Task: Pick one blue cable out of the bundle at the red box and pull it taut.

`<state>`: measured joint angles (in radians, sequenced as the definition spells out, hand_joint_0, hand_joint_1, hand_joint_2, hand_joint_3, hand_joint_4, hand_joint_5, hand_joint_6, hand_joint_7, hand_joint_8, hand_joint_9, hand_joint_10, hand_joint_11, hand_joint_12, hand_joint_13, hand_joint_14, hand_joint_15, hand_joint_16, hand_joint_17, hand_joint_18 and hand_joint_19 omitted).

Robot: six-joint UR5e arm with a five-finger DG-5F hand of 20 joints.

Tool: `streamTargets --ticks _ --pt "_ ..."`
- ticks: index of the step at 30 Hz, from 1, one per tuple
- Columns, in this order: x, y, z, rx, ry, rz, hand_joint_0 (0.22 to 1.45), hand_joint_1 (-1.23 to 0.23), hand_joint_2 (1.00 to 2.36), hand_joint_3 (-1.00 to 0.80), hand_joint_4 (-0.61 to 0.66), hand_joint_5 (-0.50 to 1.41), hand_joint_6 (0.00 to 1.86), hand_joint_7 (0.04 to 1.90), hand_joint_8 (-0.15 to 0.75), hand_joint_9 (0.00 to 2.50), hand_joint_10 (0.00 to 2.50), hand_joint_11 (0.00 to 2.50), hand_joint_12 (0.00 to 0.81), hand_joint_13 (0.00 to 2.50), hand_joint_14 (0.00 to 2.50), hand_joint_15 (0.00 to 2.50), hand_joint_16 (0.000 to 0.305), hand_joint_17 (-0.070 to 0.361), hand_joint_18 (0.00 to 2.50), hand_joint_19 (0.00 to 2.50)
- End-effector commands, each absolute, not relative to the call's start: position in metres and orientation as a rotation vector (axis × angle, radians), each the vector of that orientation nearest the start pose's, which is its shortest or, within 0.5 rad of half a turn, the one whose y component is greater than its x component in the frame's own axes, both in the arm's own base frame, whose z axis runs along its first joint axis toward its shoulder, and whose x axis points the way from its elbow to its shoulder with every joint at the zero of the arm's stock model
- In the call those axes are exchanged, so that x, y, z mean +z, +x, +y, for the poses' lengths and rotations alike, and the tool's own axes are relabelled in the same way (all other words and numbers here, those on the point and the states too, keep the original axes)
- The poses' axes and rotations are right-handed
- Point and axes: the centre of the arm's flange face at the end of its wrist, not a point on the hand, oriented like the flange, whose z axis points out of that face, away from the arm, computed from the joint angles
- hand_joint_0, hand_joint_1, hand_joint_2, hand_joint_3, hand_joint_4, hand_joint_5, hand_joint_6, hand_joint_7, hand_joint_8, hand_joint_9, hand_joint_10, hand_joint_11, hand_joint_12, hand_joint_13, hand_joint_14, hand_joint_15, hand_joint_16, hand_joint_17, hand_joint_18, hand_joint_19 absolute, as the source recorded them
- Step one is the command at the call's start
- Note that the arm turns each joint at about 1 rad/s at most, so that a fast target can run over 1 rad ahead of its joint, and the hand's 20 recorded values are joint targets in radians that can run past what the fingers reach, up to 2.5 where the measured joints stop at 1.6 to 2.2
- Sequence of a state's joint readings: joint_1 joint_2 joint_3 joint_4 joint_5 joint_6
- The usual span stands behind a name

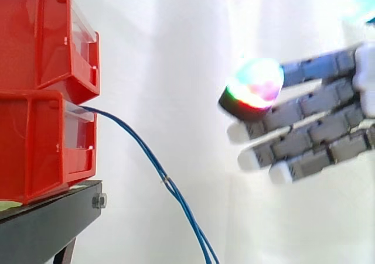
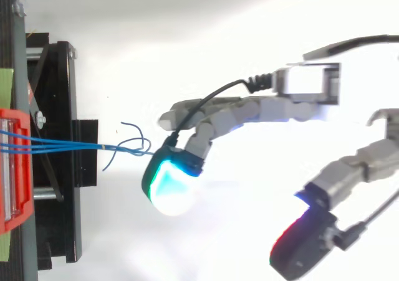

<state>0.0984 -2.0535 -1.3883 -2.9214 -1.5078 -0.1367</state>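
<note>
Several thin blue cables (image 1: 153, 161) leave the lower of two stacked red bins (image 1: 44, 144) and hang down to the right. From above, the blue cables (image 2: 75, 147) run right from the red bin (image 2: 14, 169) and end in loose curled tips (image 2: 134, 145). My hand (image 1: 319, 126) hovers to the right of the cables, apart from them, its fingers straight and spread with nothing between them. In the top view one glowing fingertip (image 2: 168, 182) sits close to the cable ends, and the hand (image 2: 268, 109) reaches in from the right.
The bins rest on a black stand (image 1: 50, 217) at the left. A white curtain (image 1: 176, 53) fills the background. The upper red bin (image 1: 47, 38) juts out above the cables.
</note>
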Motion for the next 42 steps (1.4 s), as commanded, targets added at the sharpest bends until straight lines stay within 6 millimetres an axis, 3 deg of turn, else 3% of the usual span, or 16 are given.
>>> streamTargets --ticks 1,12,18,24,30,38,42 --pt "0.288 0.684 -0.074 1.126 1.183 1.339 0.45 -0.53 1.00 -0.50 0.18 -0.26 0.50 0.67 0.214 0.00 0.00 0.00 0.352 0.00 0.00 0.10 0.055 0.124 0.00 0.16" --pt "0.293 0.693 -0.074 1.111 1.142 1.260 0.45 -0.54 1.00 -0.50 0.18 -0.26 0.50 0.66 0.216 0.00 0.00 0.00 0.353 0.00 0.00 0.10 0.055 0.124 0.00 0.17" --pt "0.278 0.698 -0.080 1.078 1.149 1.243 0.45 -0.53 1.00 -0.50 0.18 -0.26 0.50 0.66 0.215 0.00 0.00 0.00 0.352 0.00 0.00 0.10 0.055 0.124 0.00 0.17" --pt "0.282 0.701 -0.086 1.088 1.130 1.210 0.45 -0.53 1.00 -0.50 0.18 -0.26 0.50 0.66 0.217 0.00 0.00 0.00 0.352 0.00 0.00 0.10 0.055 0.124 0.00 0.18" --pt "0.281 0.694 -0.124 1.042 1.166 1.179 0.45 -0.54 1.00 -0.50 0.18 -0.26 0.50 0.66 0.219 0.00 0.00 0.00 0.352 0.00 0.00 0.10 0.055 0.123 0.00 0.18" --pt "0.278 0.688 -0.145 0.978 1.167 1.194 0.46 -0.54 1.00 -0.50 0.18 -0.26 0.50 0.67 0.221 0.00 0.00 0.00 0.352 0.00 0.00 0.10 0.054 0.122 0.00 0.17" --pt "0.263 0.690 -0.150 0.969 1.181 1.202 0.46 -0.54 1.00 -0.50 0.18 -0.26 0.50 0.66 0.221 0.00 0.00 0.00 0.352 0.00 0.00 0.10 0.055 0.123 0.00 0.18"
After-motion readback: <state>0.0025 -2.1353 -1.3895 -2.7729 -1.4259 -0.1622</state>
